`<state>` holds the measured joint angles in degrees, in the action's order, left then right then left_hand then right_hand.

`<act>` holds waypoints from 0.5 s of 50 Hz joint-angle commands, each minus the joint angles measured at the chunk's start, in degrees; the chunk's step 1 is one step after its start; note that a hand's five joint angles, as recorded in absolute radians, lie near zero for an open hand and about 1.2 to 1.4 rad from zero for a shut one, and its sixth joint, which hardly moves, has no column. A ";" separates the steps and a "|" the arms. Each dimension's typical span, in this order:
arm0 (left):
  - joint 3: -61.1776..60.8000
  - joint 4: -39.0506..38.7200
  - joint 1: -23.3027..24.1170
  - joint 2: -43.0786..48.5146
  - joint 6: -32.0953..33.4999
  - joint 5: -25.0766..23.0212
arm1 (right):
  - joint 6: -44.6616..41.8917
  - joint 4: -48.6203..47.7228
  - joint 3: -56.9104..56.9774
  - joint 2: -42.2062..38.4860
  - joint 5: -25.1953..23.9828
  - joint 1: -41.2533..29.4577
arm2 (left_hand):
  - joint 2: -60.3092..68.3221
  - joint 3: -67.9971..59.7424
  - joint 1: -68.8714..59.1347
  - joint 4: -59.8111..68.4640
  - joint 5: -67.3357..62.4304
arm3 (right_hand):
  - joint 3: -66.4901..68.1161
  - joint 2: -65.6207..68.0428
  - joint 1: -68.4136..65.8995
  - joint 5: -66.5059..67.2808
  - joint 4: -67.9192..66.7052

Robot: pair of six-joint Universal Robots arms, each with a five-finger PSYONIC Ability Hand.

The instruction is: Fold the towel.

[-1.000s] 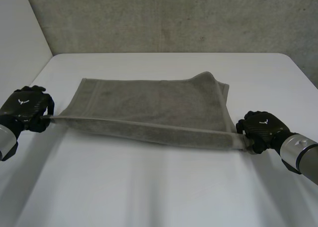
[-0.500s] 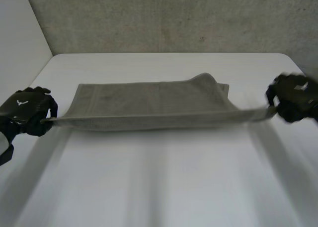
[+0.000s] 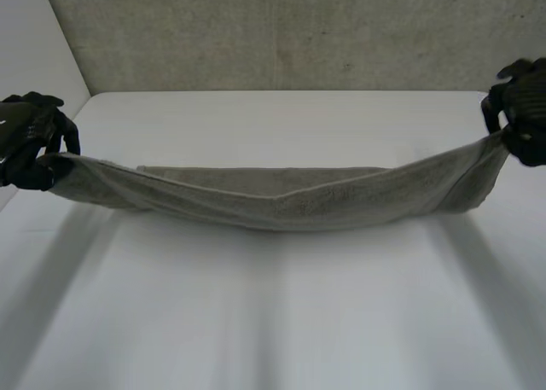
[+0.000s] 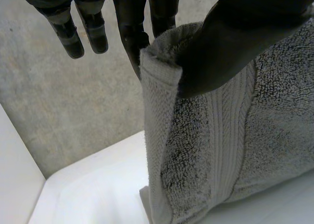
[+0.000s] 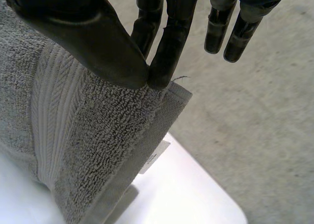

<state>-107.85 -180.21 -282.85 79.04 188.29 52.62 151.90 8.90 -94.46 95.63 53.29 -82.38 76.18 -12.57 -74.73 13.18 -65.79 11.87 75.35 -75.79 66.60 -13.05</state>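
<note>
The towel (image 3: 281, 204) sags between the left hand (image 3: 27, 141) and the right hand (image 3: 522, 108), barring that line. On the robot's side of both hands the table (image 3: 273, 322) lies open; beyond them stands the concrete wall (image 3: 281, 32).

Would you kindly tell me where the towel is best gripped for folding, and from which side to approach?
Probably at its two end corners, each approached from the outer side. The towel is long and limp, sagging in the middle toward the table; a thumb-and-finger pinch on the hem, as the left hand and right hand have now, should hold it spread.
</note>
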 commanded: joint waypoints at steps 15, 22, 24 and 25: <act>12.58 -1.55 7.05 29.51 0.23 1.61 | -10.14 -8.53 8.66 -25.66 7.69 -10.51 | 3.82 2.57 -5.27 -3.18 -4.21 | -1.87 4.65 -4.21 3.40 3.05; 25.14 -1.29 11.54 40.49 0.15 8.47 | -9.96 -17.49 14.63 -33.47 12.44 -13.93 | 3.82 2.57 -5.27 -3.18 -4.21 | -1.87 4.65 -4.21 3.40 3.05; 29.78 -1.29 12.58 43.91 0.15 11.44 | -9.96 -19.17 16.22 -35.58 13.67 -14.29 | 3.82 2.57 -5.27 -3.18 -4.21 | -1.87 4.65 -4.21 3.40 3.05; 29.80 -1.29 12.59 43.92 0.15 11.46 | -9.96 -19.18 16.23 -35.60 13.68 -14.30 | 3.82 2.57 -5.27 -3.18 -4.21 | -1.87 4.65 -4.21 3.40 3.05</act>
<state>-84.33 -181.49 -271.71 118.35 188.39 60.02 141.87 -5.84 -81.72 64.42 64.31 -95.21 76.19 -12.57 -74.76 13.18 -66.14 11.87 75.36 -75.85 66.65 -13.05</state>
